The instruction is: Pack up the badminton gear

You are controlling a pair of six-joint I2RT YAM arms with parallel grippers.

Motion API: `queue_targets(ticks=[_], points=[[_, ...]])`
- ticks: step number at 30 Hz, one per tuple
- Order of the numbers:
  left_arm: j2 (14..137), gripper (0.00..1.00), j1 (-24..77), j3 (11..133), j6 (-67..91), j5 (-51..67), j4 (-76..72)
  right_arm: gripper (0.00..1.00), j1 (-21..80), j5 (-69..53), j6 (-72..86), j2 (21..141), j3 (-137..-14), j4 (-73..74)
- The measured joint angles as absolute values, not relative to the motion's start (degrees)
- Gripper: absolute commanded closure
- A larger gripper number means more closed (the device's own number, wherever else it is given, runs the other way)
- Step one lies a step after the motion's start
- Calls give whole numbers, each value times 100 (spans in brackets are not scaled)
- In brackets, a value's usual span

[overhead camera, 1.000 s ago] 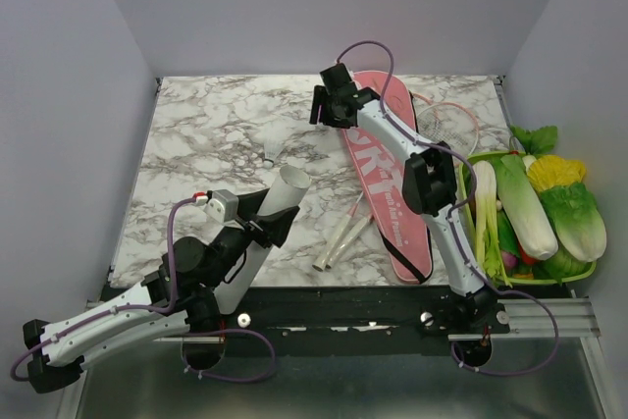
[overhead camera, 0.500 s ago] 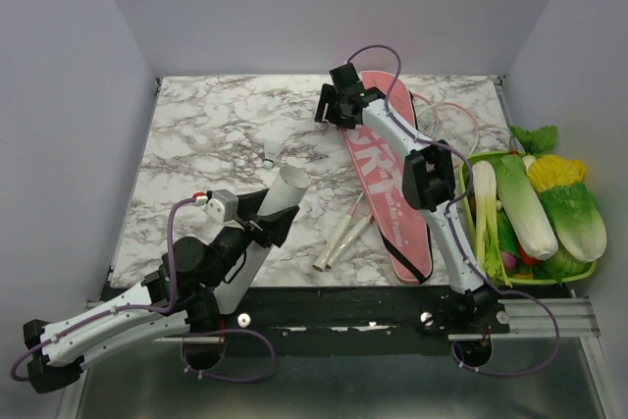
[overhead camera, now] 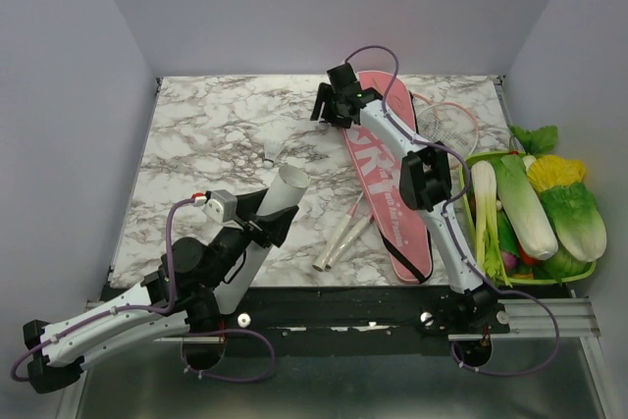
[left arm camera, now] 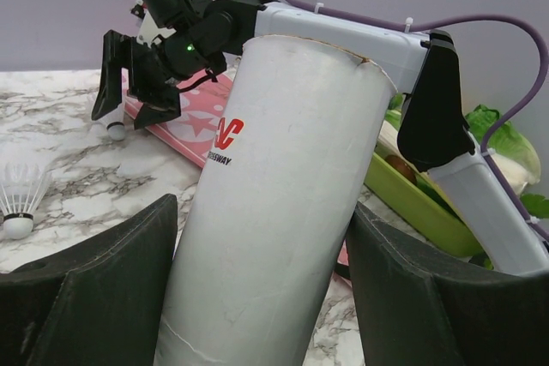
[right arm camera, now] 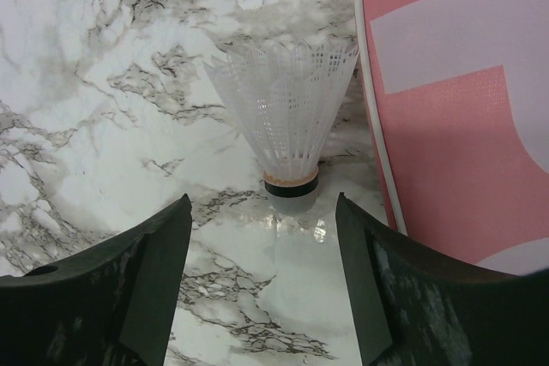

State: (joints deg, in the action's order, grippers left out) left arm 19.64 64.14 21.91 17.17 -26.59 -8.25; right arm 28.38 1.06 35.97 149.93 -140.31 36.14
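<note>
My right fingers (right arm camera: pixel 146 289), spread apart, have the shuttlecock (right arm camera: pixel 287 117) centred just ahead, cork end nearest, beside the pink bag (right arm camera: pixel 463 83); my left fingers (left arm camera: pixel 94 289) are clamped on the white tube (left arm camera: pixel 274 212).

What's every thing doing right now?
left pincer, shut on white tube
white tube, tilted, open end up
right pincer, open over shuttlecock
shuttlecock, on table beside pink bag, not gripped
pink bag, lying flat
rackets, lying on table, unpacked
toy vegetables, piled in green tray
</note>
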Motion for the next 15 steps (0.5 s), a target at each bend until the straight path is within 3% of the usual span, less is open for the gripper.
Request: queue_targets(ticks=[15], points=[[1717, 100, 6414, 2123, 1715, -2749, -829, 38, 2788, -233, 3819, 15268, -14217, 3570]])
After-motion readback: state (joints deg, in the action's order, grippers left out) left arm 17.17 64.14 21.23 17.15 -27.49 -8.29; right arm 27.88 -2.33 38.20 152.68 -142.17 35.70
